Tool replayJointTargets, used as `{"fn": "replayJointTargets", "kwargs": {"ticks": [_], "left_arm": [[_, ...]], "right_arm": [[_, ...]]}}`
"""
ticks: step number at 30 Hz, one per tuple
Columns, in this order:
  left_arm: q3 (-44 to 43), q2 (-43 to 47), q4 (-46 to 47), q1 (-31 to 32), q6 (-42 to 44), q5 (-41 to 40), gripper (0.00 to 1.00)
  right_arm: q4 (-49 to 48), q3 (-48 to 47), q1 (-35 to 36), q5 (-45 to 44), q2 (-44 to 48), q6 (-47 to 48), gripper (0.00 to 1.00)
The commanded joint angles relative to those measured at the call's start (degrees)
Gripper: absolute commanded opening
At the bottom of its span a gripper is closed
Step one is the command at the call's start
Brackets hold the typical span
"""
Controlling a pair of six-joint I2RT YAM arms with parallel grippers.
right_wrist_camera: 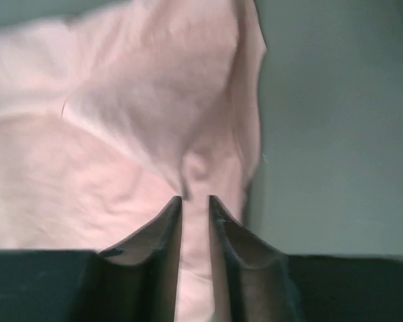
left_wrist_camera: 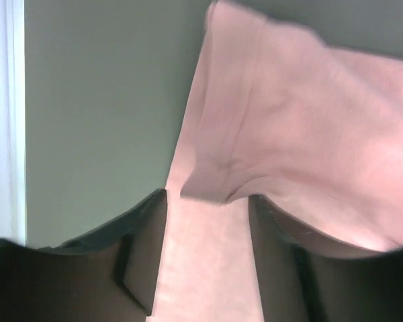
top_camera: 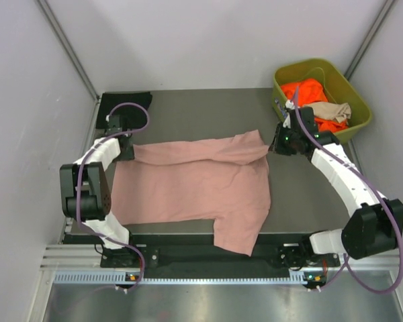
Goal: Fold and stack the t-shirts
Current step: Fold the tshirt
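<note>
Left end effector (left_wrist_camera: 208, 201) parted, right end effector (right_wrist_camera: 195, 199) straddling pink t-shirt (top_camera: 188, 188)

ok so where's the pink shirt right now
In the top view the pink t-shirt lies spread across the middle of the table, between the left fingers and right fingers, one corner hanging over the near edge.

The left arm (top_camera: 94, 161) is folding at the elbow, left hand (left_wrist_camera: 208, 198) gaping open. The right arm (top_camera: 342, 176) is stretching forward, right hand (right_wrist_camera: 195, 198) letting go of the pink t-shirt (right_wrist_camera: 121, 134).
</note>
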State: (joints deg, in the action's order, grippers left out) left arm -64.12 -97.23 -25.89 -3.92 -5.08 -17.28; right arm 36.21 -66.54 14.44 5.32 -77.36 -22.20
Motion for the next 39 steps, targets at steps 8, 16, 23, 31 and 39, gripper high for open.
{"fn": "replayJointTargets", "kwargs": {"ticks": [8,16,23,31,39], "left_arm": [[-0.8,10.0,3.2,-3.5,-13.1,4.2,0.7],[-8.6,-6.0,9.0,-9.3,-14.3,20.3,0.57],[-13.4,-13.1,8.1,-11.3,-13.5,23.5,0.65],[-18.0,-17.0,6.3,-13.1,-12.0,24.8,0.65],[-21.4,-20.9,4.7,-13.4,-11.5,29.9,0.63]], "right_arm": [[-2.9,-9.5,0.5,2.0,-9.7,4.8,0.54],[-4.0,-25.6,-0.1,-0.8,-28.9,8.8,0.35],[-3.5,-30.0,-0.3,-2.2,-37.0,11.0,0.44],[-3.0,-34.5,-1.3,-3.0,-42.3,12.3,0.46],[-2.4,-36.5,-1.7,-2.4,-46.2,11.5,0.43]]}}
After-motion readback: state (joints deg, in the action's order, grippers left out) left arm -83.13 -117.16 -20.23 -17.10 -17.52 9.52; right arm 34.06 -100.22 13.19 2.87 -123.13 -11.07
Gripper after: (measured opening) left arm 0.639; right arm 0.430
